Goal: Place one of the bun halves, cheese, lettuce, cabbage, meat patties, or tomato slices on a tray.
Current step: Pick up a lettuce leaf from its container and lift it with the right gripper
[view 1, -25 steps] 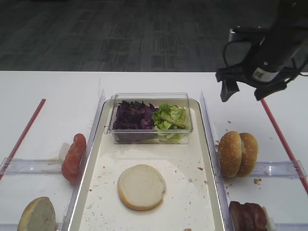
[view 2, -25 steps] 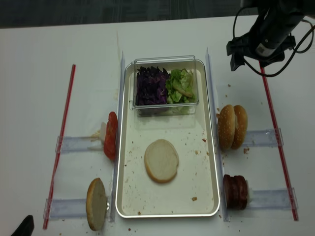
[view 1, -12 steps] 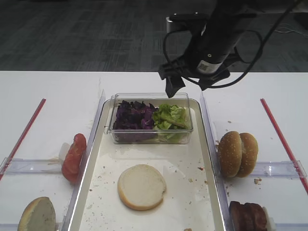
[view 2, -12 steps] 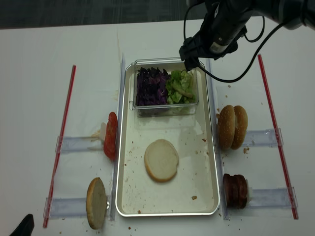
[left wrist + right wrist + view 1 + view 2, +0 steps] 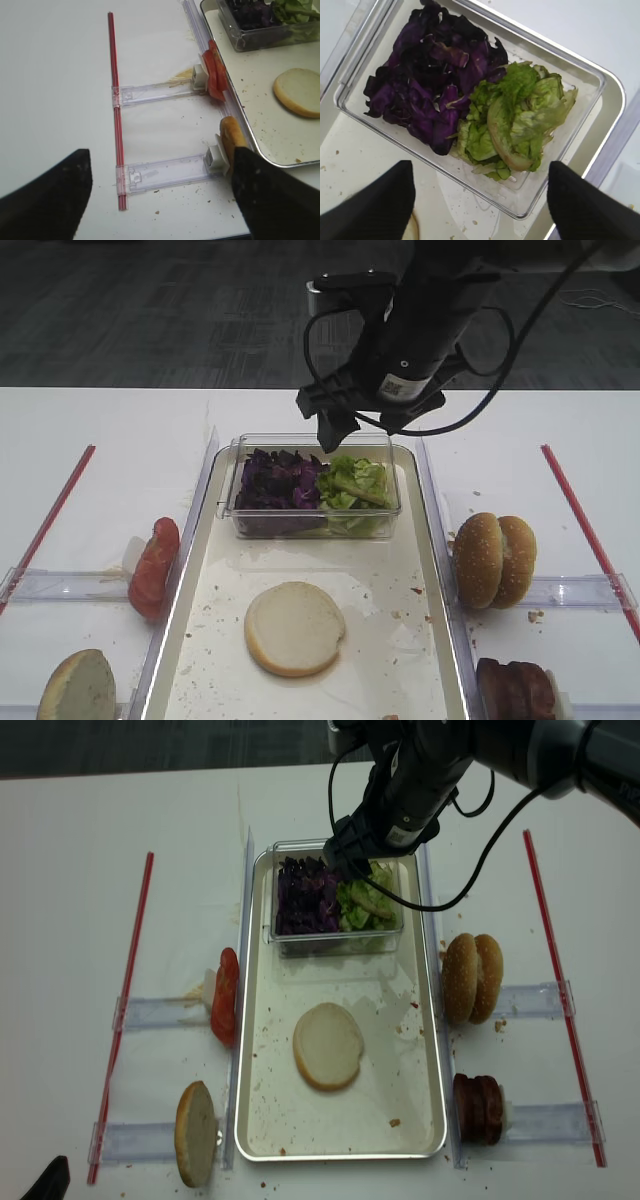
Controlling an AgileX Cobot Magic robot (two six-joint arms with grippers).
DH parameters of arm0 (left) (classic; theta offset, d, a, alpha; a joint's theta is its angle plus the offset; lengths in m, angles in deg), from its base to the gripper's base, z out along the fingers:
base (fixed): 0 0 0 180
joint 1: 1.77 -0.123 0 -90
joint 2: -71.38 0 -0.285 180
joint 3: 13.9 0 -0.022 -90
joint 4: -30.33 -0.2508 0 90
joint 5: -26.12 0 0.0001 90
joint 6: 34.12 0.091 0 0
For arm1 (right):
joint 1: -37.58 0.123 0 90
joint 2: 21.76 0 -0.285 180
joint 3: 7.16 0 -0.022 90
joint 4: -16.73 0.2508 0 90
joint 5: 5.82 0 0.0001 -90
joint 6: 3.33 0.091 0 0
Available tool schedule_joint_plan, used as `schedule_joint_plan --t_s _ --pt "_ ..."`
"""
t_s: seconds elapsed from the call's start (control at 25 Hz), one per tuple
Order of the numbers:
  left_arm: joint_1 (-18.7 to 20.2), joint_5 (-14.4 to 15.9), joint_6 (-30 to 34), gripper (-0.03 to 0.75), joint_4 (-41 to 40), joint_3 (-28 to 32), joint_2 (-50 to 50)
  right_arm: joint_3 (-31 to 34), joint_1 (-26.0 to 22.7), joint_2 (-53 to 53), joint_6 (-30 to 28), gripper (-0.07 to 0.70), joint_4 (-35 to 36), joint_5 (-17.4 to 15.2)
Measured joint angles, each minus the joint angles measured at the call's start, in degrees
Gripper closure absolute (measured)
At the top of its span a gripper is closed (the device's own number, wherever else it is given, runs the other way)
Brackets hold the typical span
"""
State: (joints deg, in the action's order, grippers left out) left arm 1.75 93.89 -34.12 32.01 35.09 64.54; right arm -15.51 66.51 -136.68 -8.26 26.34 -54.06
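My right gripper [image 5: 335, 430] hangs open and empty over the back of the clear box, just above the seam between the purple cabbage [image 5: 280, 480] and the light green lettuce [image 5: 353, 483]. In the right wrist view the gripper [image 5: 480, 172] has the lettuce [image 5: 520, 115] and cabbage [image 5: 430, 75] below its spread black fingers. The silvery tray [image 5: 372, 570] holds the box and one bun half [image 5: 294, 628], pale cut face up. My left gripper [image 5: 161, 155] is open over the table, left of the tray, holding nothing.
Tomato slices [image 5: 153, 565] and a bun half [image 5: 77, 687] stand on edge in clear holders left of the tray. Seeded bun halves [image 5: 494, 560] and meat patties [image 5: 515, 690] stand to its right. Red strips [image 5: 585, 525] run along both table sides.
The right arm has swung from the table's far right to the left and now hangs over the clear box. The food and the left gripper have not moved.
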Motion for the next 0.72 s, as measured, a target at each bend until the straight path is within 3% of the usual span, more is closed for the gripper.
schedule_joint_plan --t_s 0.4,0.72 --pt "0.0 0.0 0.0 0.152 0.0 0.0 0.0 -1.4 0.0 -1.57 0.0 0.079 -1.0 0.07" --pt "0.0 0.0 0.0 0.152 0.0 0.0 0.0 -8.55 0.07 -9.74 0.0 0.126 -1.12 -3.37"
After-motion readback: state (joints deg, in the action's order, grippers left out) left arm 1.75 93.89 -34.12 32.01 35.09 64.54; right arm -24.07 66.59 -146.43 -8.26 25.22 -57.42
